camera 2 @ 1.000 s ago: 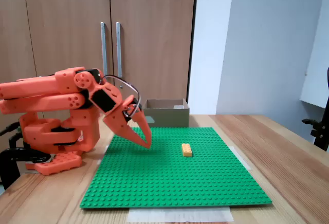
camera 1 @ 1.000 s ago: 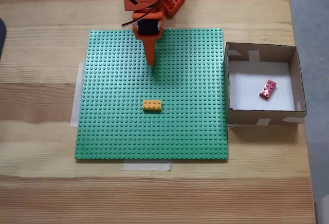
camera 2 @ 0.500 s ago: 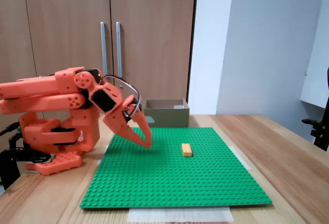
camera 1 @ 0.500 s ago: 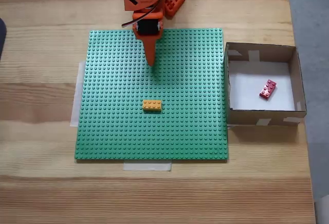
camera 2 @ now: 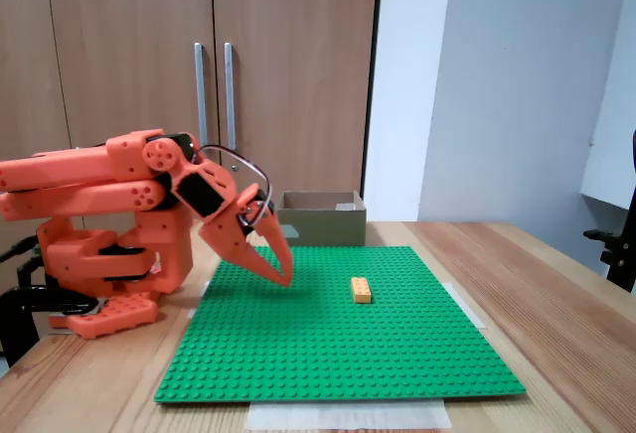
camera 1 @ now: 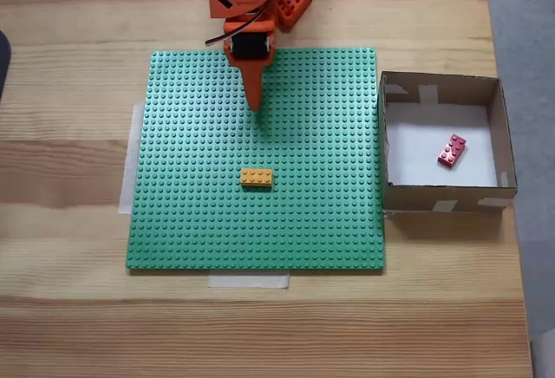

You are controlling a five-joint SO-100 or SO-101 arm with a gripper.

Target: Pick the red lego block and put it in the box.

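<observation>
1. Lying flat on the white floor of the box (camera 1: 383,148), the red lego block (camera 1: 452,150) sits slightly tilted, right of the floor's middle in the top-down fixed view, touching no wall.
2. Box stands just right of the green baseplate (camera 1: 191,222) in that view, its left wall against the plate edge; in the side fixed view the box (camera 2: 320,220) shows at the far end of the table behind the plate.
3. Gripper (camera 1: 256,104) points down over the far-middle part of the baseplate, tips close together, clenched on nothing; in the side fixed view the gripper (camera 2: 282,276) hangs just above the studs, empty.
4. Orange brick (camera 1: 256,177) rests on the baseplate near its centre, well apart from the gripper, and nearer the camera than it in the top-down view; also seen at (camera 2: 361,290).
5. Arm base (camera 2: 109,274) sits on the wooden table (camera 1: 69,309) at the plate's far edge in the top-down view.
6. Pale tape strips (camera 1: 247,280) hold the plate edges.
</observation>
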